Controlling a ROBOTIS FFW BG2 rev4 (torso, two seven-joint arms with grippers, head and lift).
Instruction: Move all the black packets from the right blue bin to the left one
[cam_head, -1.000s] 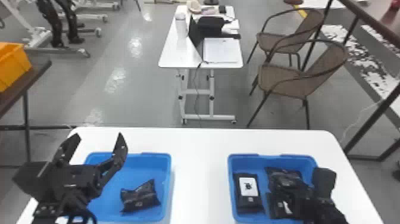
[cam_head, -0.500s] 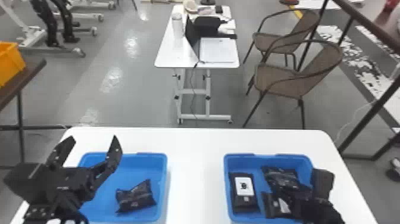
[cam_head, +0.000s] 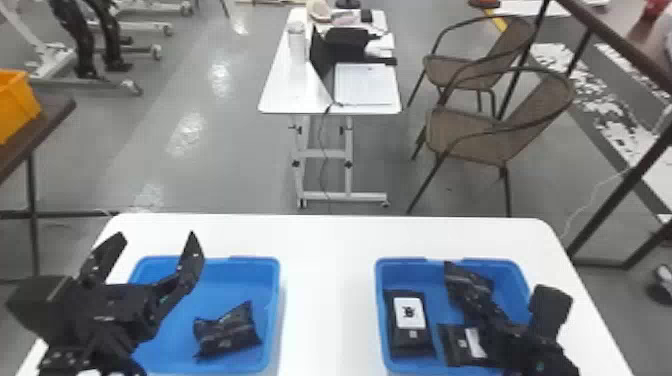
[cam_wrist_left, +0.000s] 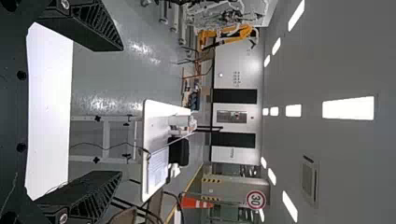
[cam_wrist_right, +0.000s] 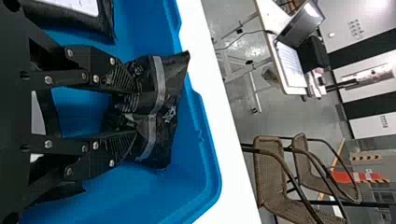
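Note:
My right gripper (cam_head: 477, 304) is in the right blue bin (cam_head: 379, 310), pinching a black packet (cam_head: 462, 280) near the bin's far side. In the right wrist view, the fingers of my right gripper (cam_wrist_right: 130, 116) squeeze that crumpled packet (cam_wrist_right: 161, 98) from both sides. Beside it lie a black packet with a white label (cam_head: 410, 342) and another (cam_head: 455, 340), partly under the arm. One black packet (cam_head: 227, 331) rests in the left blue bin (cam_head: 275, 300). Above this bin's left part, my left gripper (cam_head: 156, 240) is spread and empty; the left wrist view shows this gripper (cam_wrist_left: 119, 112) too.
Both bins stand on a white table (cam_head: 327, 280), with bare tabletop between them. Beyond it are a smaller white table (cam_head: 277, 97) and wicker chairs (cam_head: 475, 135). An orange crate (cam_head: 17, 105) sits on a side table at the left.
The right gripper has closed on the packet at the far side, which now looks bunched up and stands a little higher. The scene has shifted slightly left; the left gripper remains spread.

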